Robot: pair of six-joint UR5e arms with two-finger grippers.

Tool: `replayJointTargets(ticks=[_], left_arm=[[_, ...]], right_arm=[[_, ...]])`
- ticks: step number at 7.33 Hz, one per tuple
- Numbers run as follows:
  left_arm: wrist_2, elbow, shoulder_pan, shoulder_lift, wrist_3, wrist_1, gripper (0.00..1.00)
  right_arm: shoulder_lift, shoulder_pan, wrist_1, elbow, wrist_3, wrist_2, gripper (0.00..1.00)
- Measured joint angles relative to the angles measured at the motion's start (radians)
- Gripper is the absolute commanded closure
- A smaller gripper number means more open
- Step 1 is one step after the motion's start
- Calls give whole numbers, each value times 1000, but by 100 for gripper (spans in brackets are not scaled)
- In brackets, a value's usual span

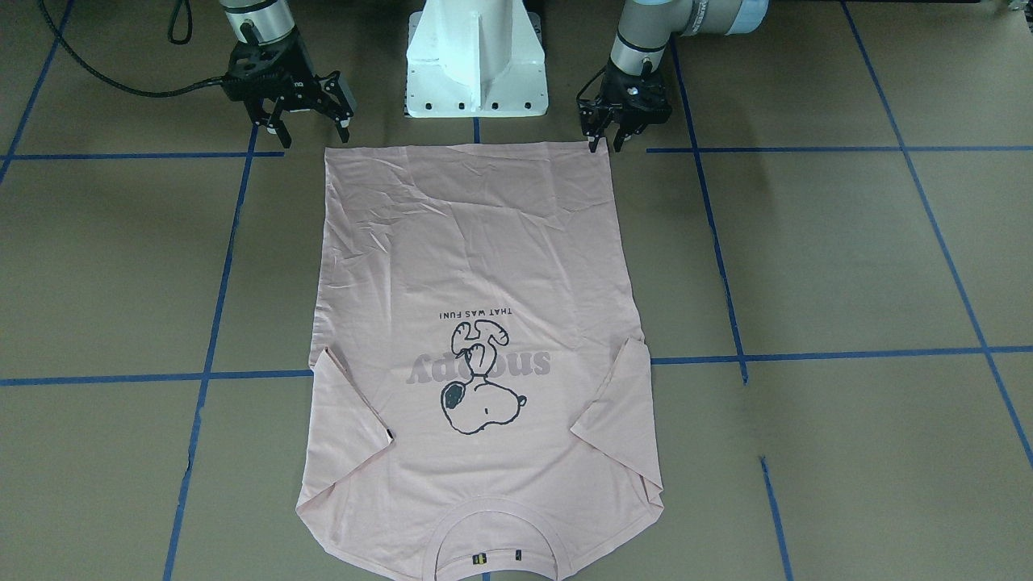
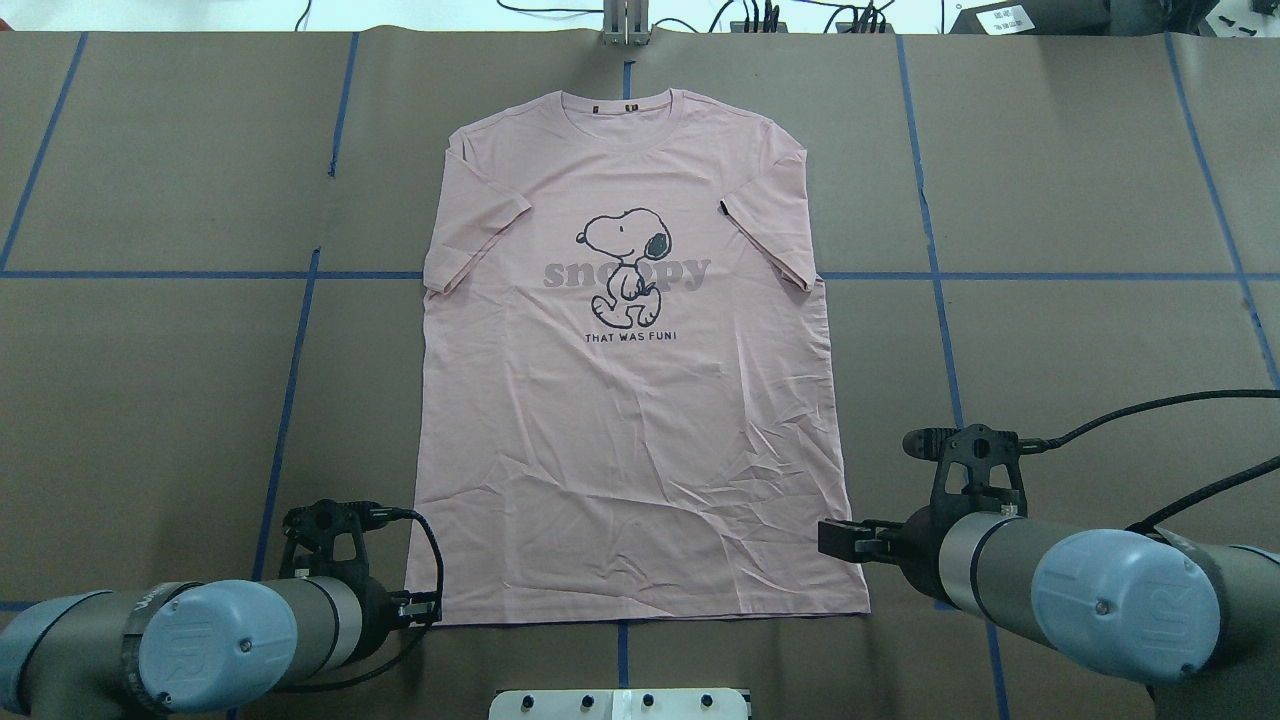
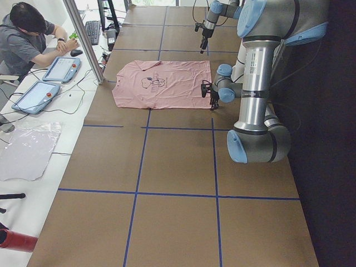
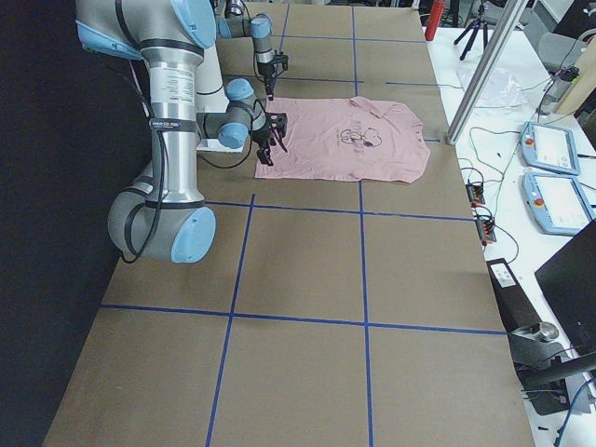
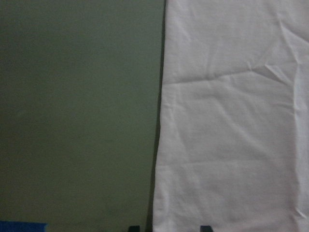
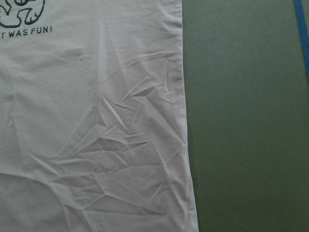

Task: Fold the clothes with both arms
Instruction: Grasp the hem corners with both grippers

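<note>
A pale pink Snoopy-print T-shirt (image 1: pixel 476 242) lies flat on the brown blue-taped worktop (image 1: pixel 807 258). At its hem corners, the left claw (image 1: pixel 608 143) stands narrowly parted and the right claw (image 1: pixel 314 133) spread wide.

One T-shirt (image 2: pixel 640 430), two arms (image 2: pixel 230 640) (image 2: pixel 1100 590), one person (image 3: pixel 25 41).

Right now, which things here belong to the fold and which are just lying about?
Job:
pink T-shirt
left end effector, open
right end effector, open

Lying about:
white pedestal base
blue tape lines
tablets
plastic sheet
person at the side bench
</note>
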Motion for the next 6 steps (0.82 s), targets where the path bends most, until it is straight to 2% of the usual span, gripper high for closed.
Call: replayJointTargets(ticks=[1,6], left_arm=[[0,0,3,0,-1,-1,100],[0,-9,24,-3,0,-3,100]], right_arm=[[0,0,0,0,0,0,0],[-2,-18,0,-1,1,-20,0]])
